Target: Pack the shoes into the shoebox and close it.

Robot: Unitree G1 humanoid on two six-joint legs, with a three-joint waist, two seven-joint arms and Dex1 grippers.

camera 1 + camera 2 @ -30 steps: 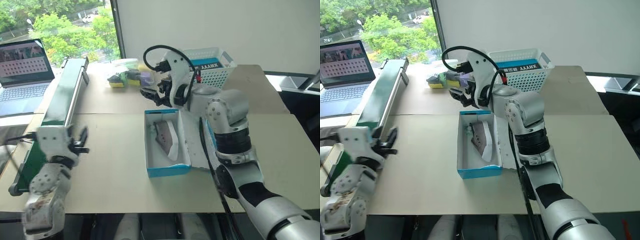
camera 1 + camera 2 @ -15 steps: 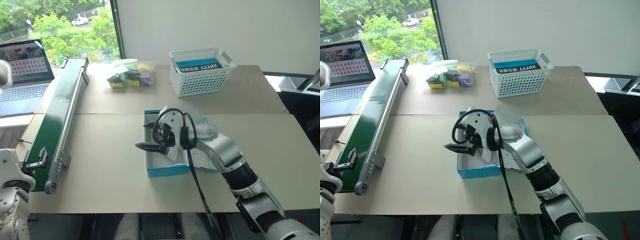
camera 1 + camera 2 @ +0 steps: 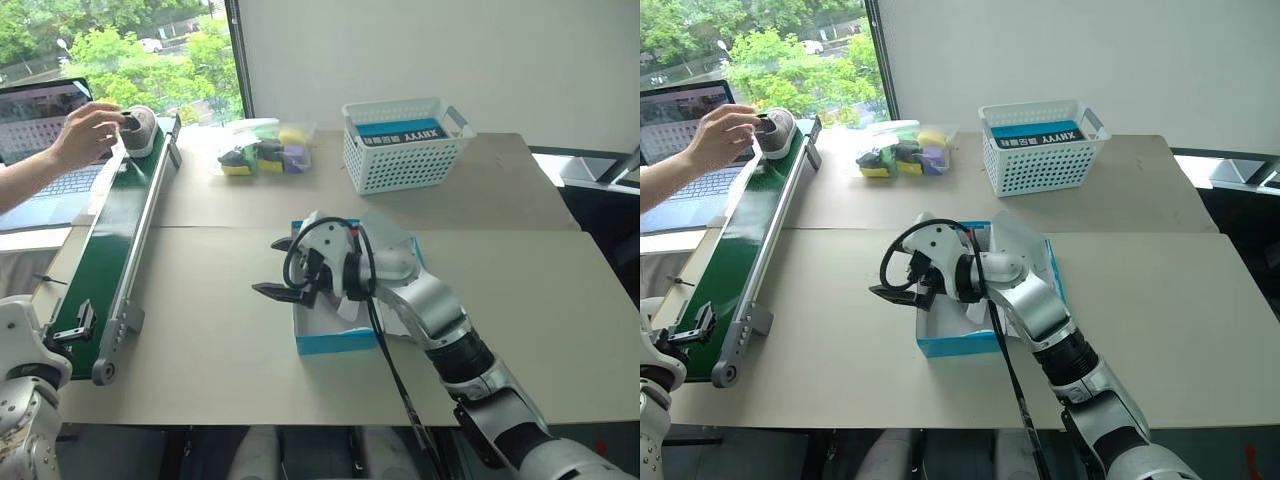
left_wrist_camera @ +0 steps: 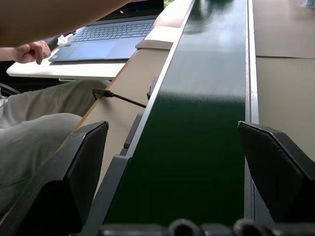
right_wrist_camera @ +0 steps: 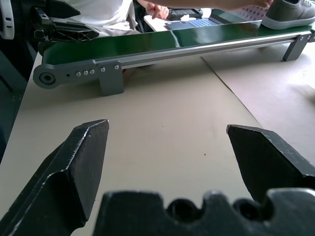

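Observation:
The turquoise shoebox [image 3: 335, 343] lies open mid-table, its lid [image 3: 1025, 243] folded up on the right side. My right arm reaches across the box and hides most of the inside. My right gripper [image 3: 268, 266] hangs open and empty just past the box's left wall, pointing at the belt. A grey shoe [image 3: 140, 127] sits at the far end of the green conveyor belt [image 3: 120, 225], with a person's hand [image 3: 90, 130] on it; the right wrist view shows the shoe [image 5: 290, 12] too. My left gripper [image 4: 177, 172] is open at the belt's near end, with bare belt between its fingers.
A white lattice basket [image 3: 405, 145] and a bag of coloured items [image 3: 260, 150] stand at the back of the table. A laptop [image 3: 40, 125] sits left of the belt. The person's leg [image 4: 34, 132] is beside the belt's near end.
A person's hand has set a grey shoe on the belt's far end. My right gripper came down from beyond the box to its left side. My left arm drew back leftward and opened.

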